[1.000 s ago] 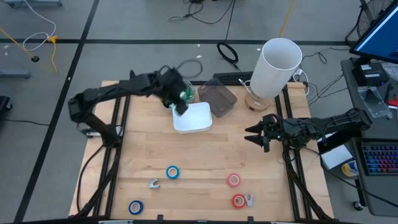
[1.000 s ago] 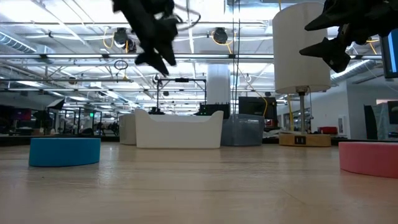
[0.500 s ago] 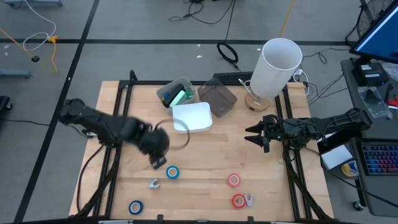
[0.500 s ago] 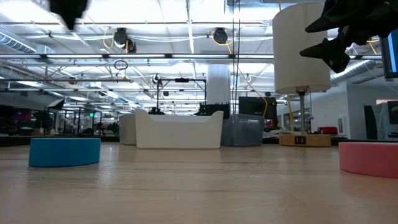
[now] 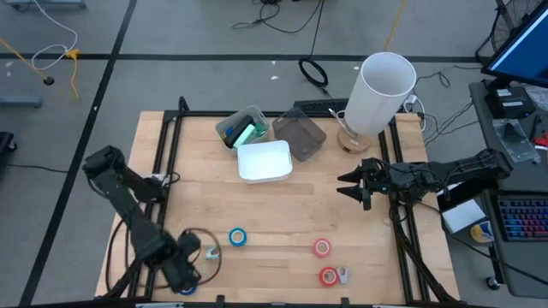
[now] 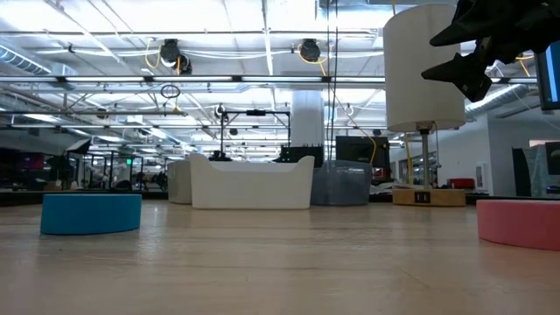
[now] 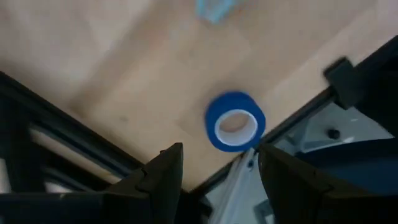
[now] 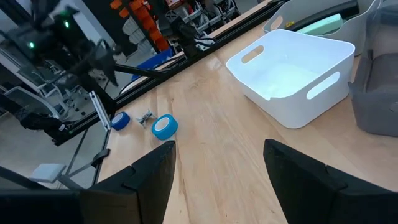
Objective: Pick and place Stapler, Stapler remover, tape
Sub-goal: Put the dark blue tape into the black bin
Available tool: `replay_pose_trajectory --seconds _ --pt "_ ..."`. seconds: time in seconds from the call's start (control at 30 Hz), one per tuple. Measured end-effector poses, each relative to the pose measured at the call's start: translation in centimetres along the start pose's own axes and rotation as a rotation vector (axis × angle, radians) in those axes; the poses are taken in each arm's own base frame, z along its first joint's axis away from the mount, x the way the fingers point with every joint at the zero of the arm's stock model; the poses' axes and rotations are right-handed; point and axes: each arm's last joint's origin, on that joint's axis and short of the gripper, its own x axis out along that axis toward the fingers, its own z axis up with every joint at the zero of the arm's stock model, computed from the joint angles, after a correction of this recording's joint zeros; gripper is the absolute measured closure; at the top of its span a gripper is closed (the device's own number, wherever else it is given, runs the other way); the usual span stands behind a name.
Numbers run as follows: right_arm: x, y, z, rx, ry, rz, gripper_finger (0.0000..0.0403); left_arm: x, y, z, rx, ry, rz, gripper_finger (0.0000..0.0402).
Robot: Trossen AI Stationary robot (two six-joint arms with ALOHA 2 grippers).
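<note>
Grey tiled floor (image 5: pixel 171 34) strewn with cables (image 5: pixel 312 73) surrounds the table; bright ceiling lights (image 6: pixel 262 17) overhead

Pale wooden table (image 5: pixel 282 214) with four tape rolls (image 5: pixel 237 237), white bin (image 5: pixel 265 161), grey bins (image 5: pixel 300 135).

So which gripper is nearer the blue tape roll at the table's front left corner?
Left. The left gripper hovers right above that blue tape roll; the right gripper waits far across the table.
</note>
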Motion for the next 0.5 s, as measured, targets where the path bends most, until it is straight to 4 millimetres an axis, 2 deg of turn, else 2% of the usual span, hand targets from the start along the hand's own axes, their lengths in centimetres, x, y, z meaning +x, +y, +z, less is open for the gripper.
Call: replay_pose_trajectory --seconds 0.23,0.5 --pt "0.0 0.0 0.0 0.000 -0.001 0.000 0.0165 4.4 -0.3 -3.1 -0.058 0.021 -0.010 0.0192" --pt "0.0 0.0 0.0 0.003 -0.001 0.000 0.0165 7.5 -0.8 -3.6 -0.090 -0.005 0.077 0.0192"
